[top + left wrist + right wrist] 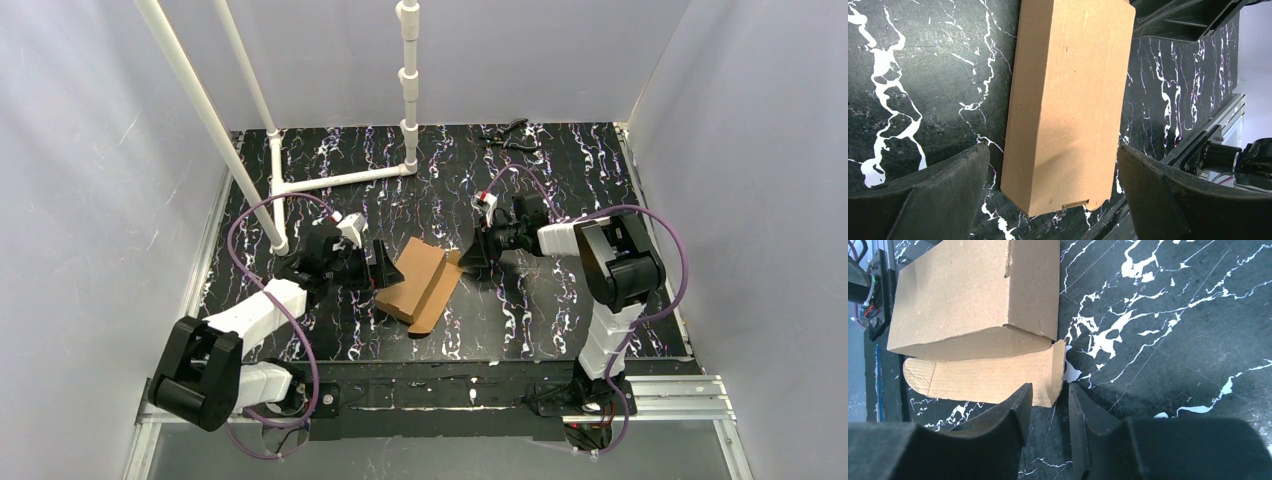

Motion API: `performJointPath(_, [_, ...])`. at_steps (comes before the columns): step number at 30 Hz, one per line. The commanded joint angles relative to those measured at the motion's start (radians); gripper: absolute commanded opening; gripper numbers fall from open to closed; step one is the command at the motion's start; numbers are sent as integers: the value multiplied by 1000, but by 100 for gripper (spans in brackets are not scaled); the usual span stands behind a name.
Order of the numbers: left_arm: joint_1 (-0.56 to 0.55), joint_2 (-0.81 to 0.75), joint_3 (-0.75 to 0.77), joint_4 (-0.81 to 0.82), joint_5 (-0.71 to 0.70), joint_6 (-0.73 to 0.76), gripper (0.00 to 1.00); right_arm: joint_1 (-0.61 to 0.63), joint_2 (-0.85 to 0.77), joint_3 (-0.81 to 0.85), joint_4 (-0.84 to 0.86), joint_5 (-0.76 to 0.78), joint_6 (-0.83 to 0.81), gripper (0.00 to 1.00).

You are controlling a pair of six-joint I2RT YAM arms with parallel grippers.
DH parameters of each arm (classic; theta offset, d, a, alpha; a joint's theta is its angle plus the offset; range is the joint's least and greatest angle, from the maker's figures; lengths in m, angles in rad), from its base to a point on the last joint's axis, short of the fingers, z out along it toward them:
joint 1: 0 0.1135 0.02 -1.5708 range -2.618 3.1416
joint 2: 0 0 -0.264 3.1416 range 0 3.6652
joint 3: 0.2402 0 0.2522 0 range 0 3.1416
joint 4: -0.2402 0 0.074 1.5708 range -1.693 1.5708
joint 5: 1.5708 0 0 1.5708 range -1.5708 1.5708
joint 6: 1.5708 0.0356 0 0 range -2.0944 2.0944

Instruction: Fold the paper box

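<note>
The paper box is plain brown cardboard, lying partly formed on the black marbled table between both arms. In the left wrist view its closed body runs lengthwise between my left gripper's wide-apart fingers, with my left gripper open around its near end and not touching it. From above, that left gripper sits at the box's left edge. My right gripper is at the box's right side. In the right wrist view a loose flap lies flat beside the body. The flap's corner sits in the narrow gap of my right gripper.
A white pipe frame lies on the back left of the table, with a slanted pipe and an upright post. A small black tool rests at the back right. Grey walls enclose the table; a metal rail runs along the near edge.
</note>
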Motion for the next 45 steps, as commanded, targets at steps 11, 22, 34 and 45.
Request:
performJointPath(11, [-3,112,64,16,1,-20,83,51,-26,61,-78,1,-132,23])
performJointPath(22, [-19,163,135,-101,-44,2,70,107,-77,87,-175,98,-241,9])
performJointPath(34, [-40,195,172,-154,-57,19,62,172,-96,127,-290,244,-316,5])
performJointPath(45, [-50,218,197,-168,-20,39,59,241,-83,209,-427,351,-385,5])
